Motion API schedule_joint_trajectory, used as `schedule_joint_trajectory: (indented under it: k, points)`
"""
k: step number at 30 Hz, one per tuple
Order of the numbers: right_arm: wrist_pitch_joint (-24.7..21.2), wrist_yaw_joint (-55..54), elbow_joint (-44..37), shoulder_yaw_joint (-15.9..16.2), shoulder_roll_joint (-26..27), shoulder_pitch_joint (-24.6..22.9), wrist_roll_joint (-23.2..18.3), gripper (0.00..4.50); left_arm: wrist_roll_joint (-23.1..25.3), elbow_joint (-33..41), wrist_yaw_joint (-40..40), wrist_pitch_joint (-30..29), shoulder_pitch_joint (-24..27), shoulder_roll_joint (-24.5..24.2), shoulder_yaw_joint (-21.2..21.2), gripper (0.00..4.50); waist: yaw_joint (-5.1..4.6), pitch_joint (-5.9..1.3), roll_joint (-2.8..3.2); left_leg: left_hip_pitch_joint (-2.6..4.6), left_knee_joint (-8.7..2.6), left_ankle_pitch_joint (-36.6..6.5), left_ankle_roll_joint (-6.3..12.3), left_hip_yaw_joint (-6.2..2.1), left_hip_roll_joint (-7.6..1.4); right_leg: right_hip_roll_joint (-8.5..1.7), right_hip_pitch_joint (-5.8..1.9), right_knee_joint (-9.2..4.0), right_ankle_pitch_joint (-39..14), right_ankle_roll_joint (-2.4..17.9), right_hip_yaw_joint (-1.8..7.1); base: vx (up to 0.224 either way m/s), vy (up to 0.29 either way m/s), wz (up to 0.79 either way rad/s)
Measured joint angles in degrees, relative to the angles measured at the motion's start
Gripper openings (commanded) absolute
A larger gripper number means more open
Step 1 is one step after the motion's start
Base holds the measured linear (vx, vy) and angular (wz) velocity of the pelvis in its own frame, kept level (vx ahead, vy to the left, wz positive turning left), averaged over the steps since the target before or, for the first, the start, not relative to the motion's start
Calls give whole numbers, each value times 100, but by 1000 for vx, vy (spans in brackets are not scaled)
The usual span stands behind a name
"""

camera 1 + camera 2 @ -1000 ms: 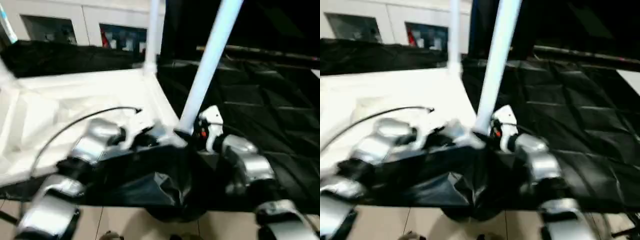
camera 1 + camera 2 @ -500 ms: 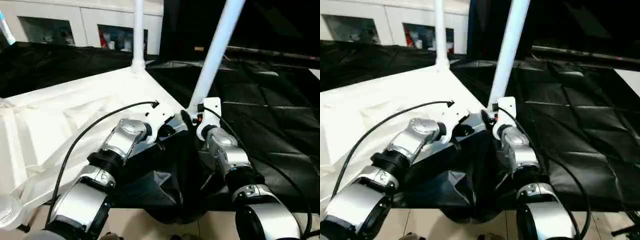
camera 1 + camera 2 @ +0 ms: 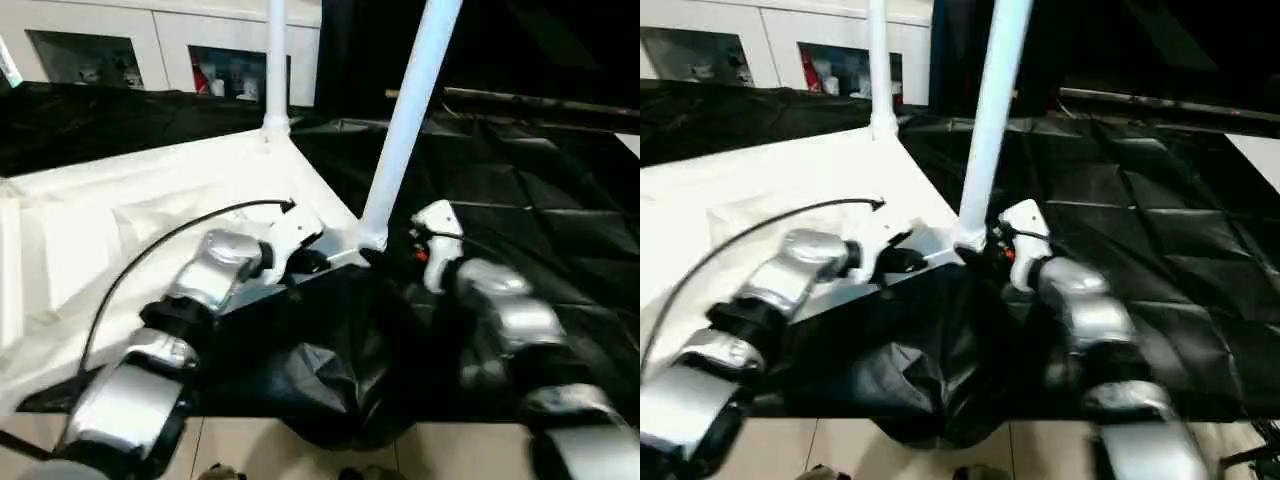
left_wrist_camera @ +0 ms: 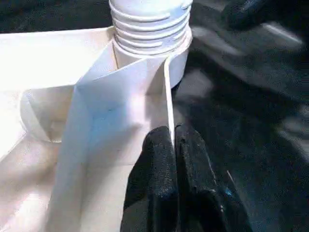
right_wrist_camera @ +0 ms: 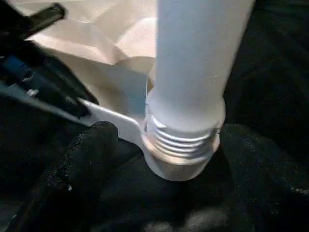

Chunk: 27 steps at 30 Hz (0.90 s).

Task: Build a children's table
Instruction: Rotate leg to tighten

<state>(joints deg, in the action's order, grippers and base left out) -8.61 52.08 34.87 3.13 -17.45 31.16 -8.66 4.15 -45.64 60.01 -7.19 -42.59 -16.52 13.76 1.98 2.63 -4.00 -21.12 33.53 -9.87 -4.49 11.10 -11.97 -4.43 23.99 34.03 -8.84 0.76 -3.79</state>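
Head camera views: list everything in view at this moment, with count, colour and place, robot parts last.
Tabletop: one, white, lying underside up on the work table, left of centre.
Near leg: one, white, standing tilted in the tabletop's near right corner socket; some threads still show above the socket.
Far leg: one, white, upright in the far corner socket.
Work table: one, draped in black cloth, under and right of the tabletop.
Cabinets: white with dark openings, at the back left.
Left gripper: black fingers pinched shut on the tabletop's thin side rim near the near leg.
Right gripper: black fingers spread open on either side of the near leg's base.
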Motion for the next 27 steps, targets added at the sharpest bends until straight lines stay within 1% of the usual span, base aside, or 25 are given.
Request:
schedule_joint_trajectory:
  k: [2, 5, 8, 11, 13, 14, 17, 19, 20, 24, 27]
  points:
    - [-27, 208, -67, 51, -35, 3, -50, 378, -43, 154, 393, 26, 97, -114, 28, 0, 19, 0, 0, 0, -1, 0, 0, 0, 0, 0, -2, 2, 3, 9, 0, 0, 0, 0]
    - [-94, 377, -99, 159, -47, 9, -60, 378, -103, 379, 784, -24, 199, -180, 125, 0, 110, 1, 1, -1, 1, 0, 1, 8, 0, -7, -5, 1, -3, 15, 1, 0, 0, 0]
    - [-122, 536, -100, 281, -107, 10, -19, 378, -163, 454, 977, -39, 229, -232, 193, 0, 162, 1, 1, -4, 2, -2, 4, 15, 2, -12, -5, 0, -6, 17, 1, 0, 0, 0]
    - [-131, 654, -100, 412, -186, 10, 40, 378, -173, 470, 998, -38, 244, -252, 193, 0, 161, 1, 0, -3, 2, -2, 4, 16, 1, -12, -4, 2, -6, 16, 1, 0, 0, 0]
    - [-120, 701, -100, 436, -204, 10, 95, 378, -177, 492, 1002, -38, 261, -268, 191, 0, 156, 1, 0, -1, 1, -2, 3, 16, 0, -11, -4, 4, -7, 15, 0, 0, 0, 0]
    - [-108, 712, -100, 466, -224, 10, 157, 353, -178, 521, 1019, -39, 277, -279, 191, 0, 156, 1, -1, -1, 1, -2, 3, 15, 0, -11, -4, 5, -7, 14, 0, 0, 0, 0]
    - [-97, 711, -100, 479, -228, 10, 183, 327, -179, 621, 1054, -48, 332, -307, 191, 0, 157, 2, -3, -2, 2, -2, 3, 15, 0, -11, -4, 5, -8, 13, 0, 0, 0, 0]
    - [-97, 712, -99, 479, -218, 10, 175, 327, -180, 651, 1054, -64, 344, -317, 191, 0, 155, 2, -3, -2, 2, -2, 3, 16, 1, -11, -3, 5, -8, 13, 1, 0, 0, 0]
    - [-98, 713, -99, 479, -216, 10, 167, 304, -186, 654, 1054, -75, 345, -320, 191, 0, 155, 3, -3, -2, 2, -2, 3, 16, 0, -11, -3, 5, -8, 13, 0, 0, 0, 0]
    - [-100, 736, -100, 479, -216, 7, 158, 280, -200, 669, 1056, -94, 356, -323, 191, 0, 153, 2, -3, -1, 1, -2, 3, 16, 0, -11, -3, 5, -8, 12, 0, 0, 0, 0]
    - [-101, 749, -107, 472, -214, -19, 147, 275, -200, 712, 1056, -110, 383, -327, 192, 0, 153, 2, -3, -1, 1, -2, 3, 16, 0, -11, -4, 5, -9, 12, 0, 0, 0, 0]
